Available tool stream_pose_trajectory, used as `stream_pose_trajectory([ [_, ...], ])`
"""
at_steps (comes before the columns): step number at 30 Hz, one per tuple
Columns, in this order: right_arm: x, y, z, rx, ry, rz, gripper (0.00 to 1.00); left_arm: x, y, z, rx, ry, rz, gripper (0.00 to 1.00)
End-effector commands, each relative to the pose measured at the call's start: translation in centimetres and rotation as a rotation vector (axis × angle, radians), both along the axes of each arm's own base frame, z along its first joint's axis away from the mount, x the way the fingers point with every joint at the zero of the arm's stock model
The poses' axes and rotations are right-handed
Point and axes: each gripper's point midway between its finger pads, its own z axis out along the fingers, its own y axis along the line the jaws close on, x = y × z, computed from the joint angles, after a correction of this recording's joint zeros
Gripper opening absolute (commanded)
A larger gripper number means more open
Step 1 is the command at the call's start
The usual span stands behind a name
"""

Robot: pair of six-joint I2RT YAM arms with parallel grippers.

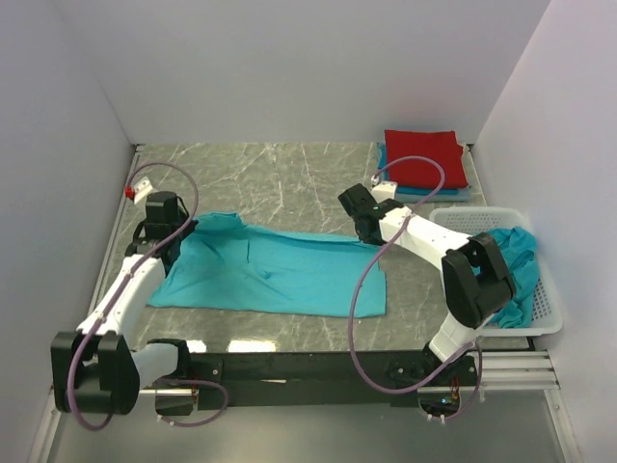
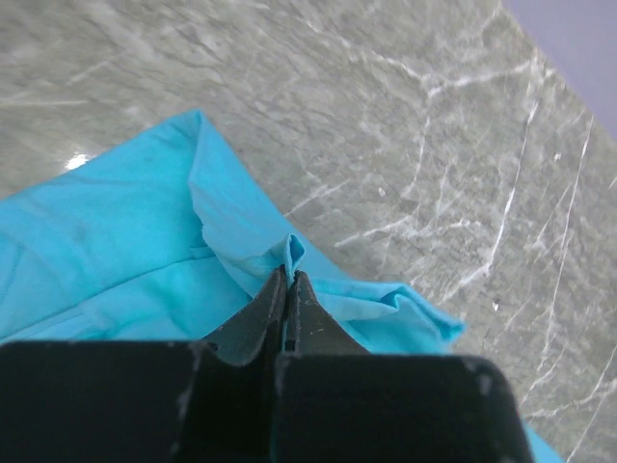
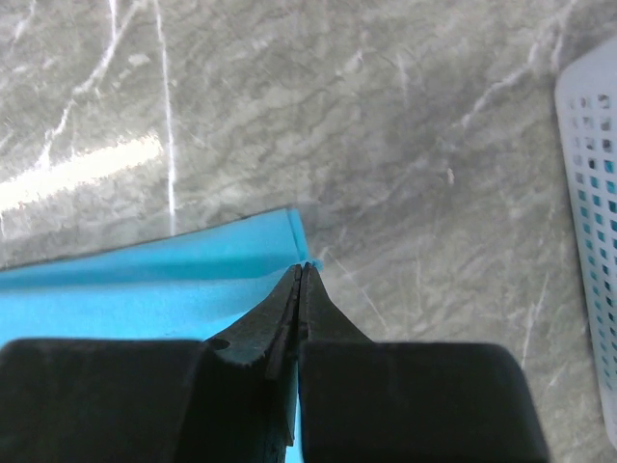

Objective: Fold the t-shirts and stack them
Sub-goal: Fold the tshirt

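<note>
Marble table (image 1: pixel 289 183), left gripper (image 2: pixel 289 280) pinching teal t-shirt (image 1: pixel 280 275), right gripper (image 3: pixel 304 272) seemingly pinching its corner

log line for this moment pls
left fingers: shut on teal shirt | right fingers: shut on its corner | red shirt: folded, far right | basket: teal cloth inside

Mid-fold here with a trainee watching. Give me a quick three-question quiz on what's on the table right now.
1. True or false: the red shirt lies folded on top of the blue shirt.
2. What lies in the white basket? A) crumpled teal shirts B) folded towels C) nothing
3. What are the left gripper and right gripper shut on?
Key: 1 true; 2 A; 3 the spread teal shirt, each pinching it near its far edge.
</note>
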Motion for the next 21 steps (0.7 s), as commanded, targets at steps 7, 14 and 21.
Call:
stream_pose_trajectory([
  [7,-1.1,-0.8,2.6,0.024,-0.096,0.019,0.00,-3.4,2.6,1.5,-0.010,-0.097,0.184,0.00],
  [14,-1.7,-0.9,2.6,0.028,-0.087,0.041,0.00,-5.2,3.5,2.2,-0.009,-0.154,0.240,0.00],
  [21,-2.7,-0.3,1.0,0.058,-0.045,0.061,0.00,-6.3,3.4,-0.9,-0.033,-0.092,0.260,0.00],
])
